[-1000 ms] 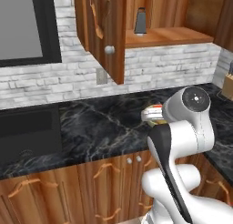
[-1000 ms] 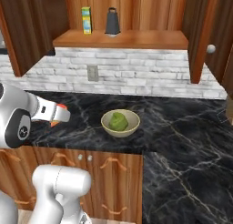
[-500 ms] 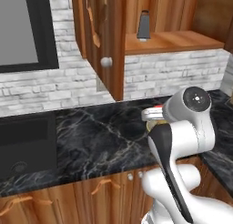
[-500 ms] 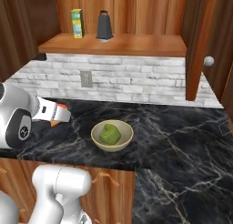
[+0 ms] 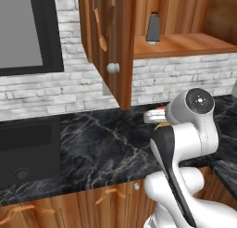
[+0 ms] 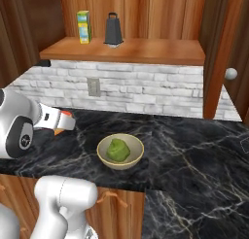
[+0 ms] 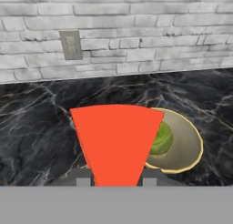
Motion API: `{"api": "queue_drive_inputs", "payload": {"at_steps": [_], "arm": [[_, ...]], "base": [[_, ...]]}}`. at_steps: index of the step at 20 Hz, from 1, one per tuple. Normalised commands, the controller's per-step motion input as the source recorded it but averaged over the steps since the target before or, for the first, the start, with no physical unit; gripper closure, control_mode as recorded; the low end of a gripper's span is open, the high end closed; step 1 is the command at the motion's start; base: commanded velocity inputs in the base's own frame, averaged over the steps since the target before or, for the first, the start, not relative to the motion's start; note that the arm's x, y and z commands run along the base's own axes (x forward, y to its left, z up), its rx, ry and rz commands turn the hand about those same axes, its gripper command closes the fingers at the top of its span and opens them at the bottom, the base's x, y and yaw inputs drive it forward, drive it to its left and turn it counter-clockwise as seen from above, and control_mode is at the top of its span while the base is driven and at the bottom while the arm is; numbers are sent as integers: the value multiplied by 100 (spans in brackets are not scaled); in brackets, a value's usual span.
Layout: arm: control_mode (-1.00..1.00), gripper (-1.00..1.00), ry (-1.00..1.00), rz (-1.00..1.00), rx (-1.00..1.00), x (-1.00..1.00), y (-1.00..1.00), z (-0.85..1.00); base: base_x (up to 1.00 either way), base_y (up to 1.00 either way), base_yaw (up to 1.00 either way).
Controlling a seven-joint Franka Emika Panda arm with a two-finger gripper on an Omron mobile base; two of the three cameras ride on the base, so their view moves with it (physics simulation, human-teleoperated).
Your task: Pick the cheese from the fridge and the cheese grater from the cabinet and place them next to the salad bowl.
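Observation:
My gripper (image 6: 67,125) is shut on the cheese (image 7: 116,141), an orange-red wedge that juts from the hand over the black counter, left of the salad bowl (image 6: 120,151). In the hand view the salad bowl (image 7: 182,145) with green lettuce lies just behind and right of the wedge. From the left base view the gripper (image 5: 153,117) is at the arm's left side. The cheese grater (image 6: 113,29) stands upright on the open cabinet's wooden shelf (image 6: 146,51), as does the cheese grater (image 5: 152,28) seen from the left. The fridge is out of view.
A yellow box (image 6: 84,26) stands left of the grater. The open cabinet door (image 5: 111,46) hangs out over the counter, and the other door (image 6: 219,53) is at the right. A wall outlet (image 7: 71,44) is set in the brick. A dark sink (image 5: 28,148) is at the left.
The base has driven, so both base views have shifted and the counter and bowl sit nearer. The cheese stays in the shut gripper.

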Motion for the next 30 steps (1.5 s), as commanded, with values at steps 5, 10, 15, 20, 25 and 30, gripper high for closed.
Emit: {"api": "queue_drive_inputs", "payload": {"at_steps": [5,10,15,20,25,30], "arm": [[100,100,0,0,0,0,0,0],[100,100,0,0,0,0,0,0],[-100,100,-1,0,3,8,0,-23],[-100,100,-1,0,3,38,27,-51],[-100,100,0,0,1,45,14,-64],[-100,100,2,-2,2,56,14,-60]], "base": [[0,-3,2],[0,0,0],[0,0,0],[0,0,0],[0,0,0],[0,0,0]]}}
